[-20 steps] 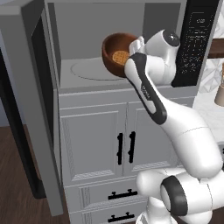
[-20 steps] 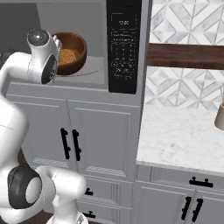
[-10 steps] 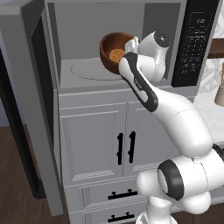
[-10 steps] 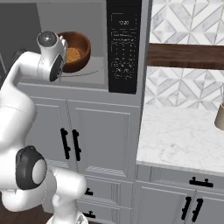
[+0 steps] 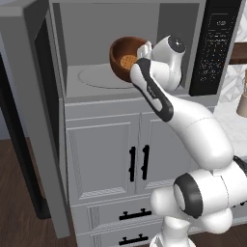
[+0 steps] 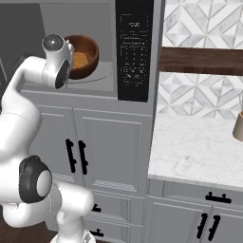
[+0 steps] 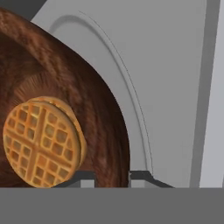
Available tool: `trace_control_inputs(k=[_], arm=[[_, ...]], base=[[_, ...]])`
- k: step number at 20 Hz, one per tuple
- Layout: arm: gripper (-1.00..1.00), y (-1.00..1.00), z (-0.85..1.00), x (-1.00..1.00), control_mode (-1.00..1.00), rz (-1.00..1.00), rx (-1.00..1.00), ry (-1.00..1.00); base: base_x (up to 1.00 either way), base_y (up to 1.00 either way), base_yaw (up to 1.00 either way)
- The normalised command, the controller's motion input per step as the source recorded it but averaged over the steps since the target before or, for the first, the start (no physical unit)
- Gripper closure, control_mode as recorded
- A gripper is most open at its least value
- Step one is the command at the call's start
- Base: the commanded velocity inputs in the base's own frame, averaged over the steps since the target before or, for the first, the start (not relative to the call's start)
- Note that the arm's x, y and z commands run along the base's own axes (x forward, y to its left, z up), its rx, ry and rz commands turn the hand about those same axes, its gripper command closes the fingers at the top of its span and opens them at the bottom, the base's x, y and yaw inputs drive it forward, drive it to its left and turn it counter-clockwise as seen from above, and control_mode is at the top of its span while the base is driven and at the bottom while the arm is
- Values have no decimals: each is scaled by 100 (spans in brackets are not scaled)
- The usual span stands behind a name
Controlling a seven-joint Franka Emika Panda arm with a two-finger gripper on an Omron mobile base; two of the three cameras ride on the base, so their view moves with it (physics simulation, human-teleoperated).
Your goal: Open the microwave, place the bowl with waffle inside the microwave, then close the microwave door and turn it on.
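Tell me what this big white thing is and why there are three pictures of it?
The white thing is a robot arm in a pretend, computer-drawn kitchen. Two pictures come from cameras riding behind the arm, one on its left and one on its right, so you see the same scene from two sides. The third comes from a camera on the robot's hand, looking very close up.

The arm is reaching into the microwave, whose door is swung wide open. Its end effector, which works like two small fingers, is shut on the rim of a brown bowl. The bowl is tipped, held over the round turntable, and a golden waffle sits inside it. To the right is a white stone counter with a pale jar at its edge.
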Motion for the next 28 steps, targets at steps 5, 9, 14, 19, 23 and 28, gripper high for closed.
trace_control_inputs(k=[5,9,14,19,23,28], arm=[[100,0,-3,21,-100,0,-1,-6],[100,0,0,1,-100,0,0,0],[-100,0,0,0,-100,0,0,0],[-100,0,0,0,-100,0,0,0],[-100,0,0,-4,-100,1,0,0],[-100,-3,43,-28,-100,0,1,-8]], base=[[0,0,0],[0,0,0],[0,0,0],[0,0,0],[0,0,0],[0,0,0]])
